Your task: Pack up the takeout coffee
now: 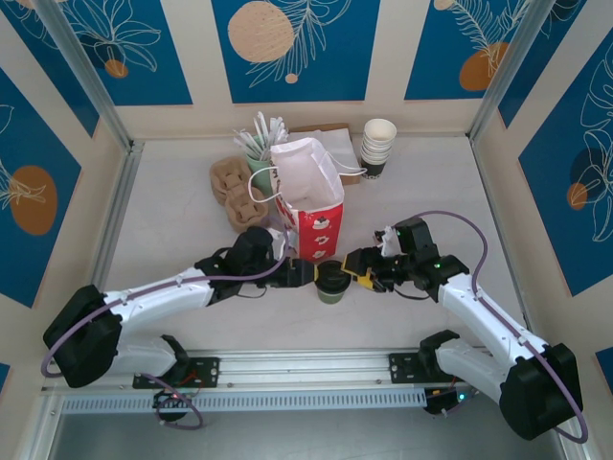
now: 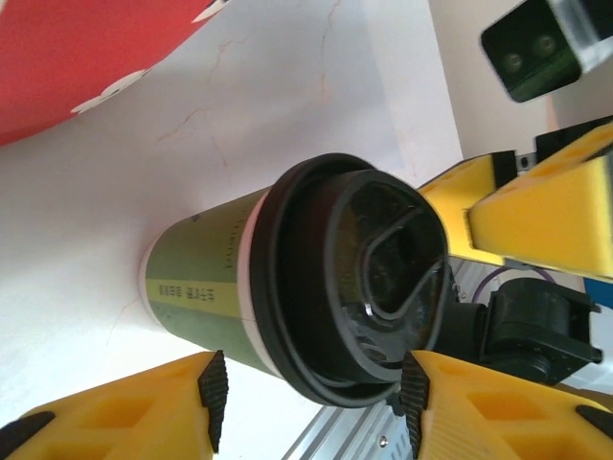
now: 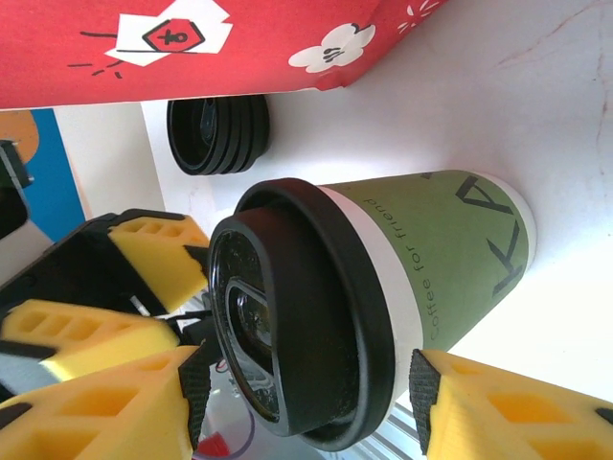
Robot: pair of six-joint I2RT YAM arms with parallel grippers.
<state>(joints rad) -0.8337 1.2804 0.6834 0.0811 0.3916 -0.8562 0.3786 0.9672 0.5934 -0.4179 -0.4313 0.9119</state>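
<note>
One takeout coffee (image 1: 332, 281): small paper cup, olive-green body, white band under rim, round black plastic lid seated on top with moulded sip opening. Dark lettering on side; "coffee for friend" readable in right wrist view. Stands upright, lid up, on white surface (image 1: 431, 192). Just in front of base of red paper bag (image 1: 314, 230). Between left gripper (image 1: 308, 275) and right gripper (image 1: 356, 279), both close beside lid.

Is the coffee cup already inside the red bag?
No, the coffee cup stands on the table just in front of the red bag, outside it.
</note>
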